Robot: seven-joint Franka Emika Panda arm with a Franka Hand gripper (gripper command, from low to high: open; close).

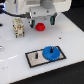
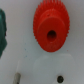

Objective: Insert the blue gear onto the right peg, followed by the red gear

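Blue gear (image 1: 49, 52) sits on the plate (image 1: 31, 60), lower centre. I'm over the red gear (image 1: 40, 25), upper centre; can't tell gripper (image 1: 41, 20) spread, prob. lining up a grab.

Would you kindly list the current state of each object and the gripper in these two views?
blue gear: lying flat on the grey plate, towards the exterior view's right; peg visible through its centre hole.
red gear: resting on the white table, under the arm, not on the plate.
other peg: upright, bare.
gripper: above the red gear; jaws' opening unclear.
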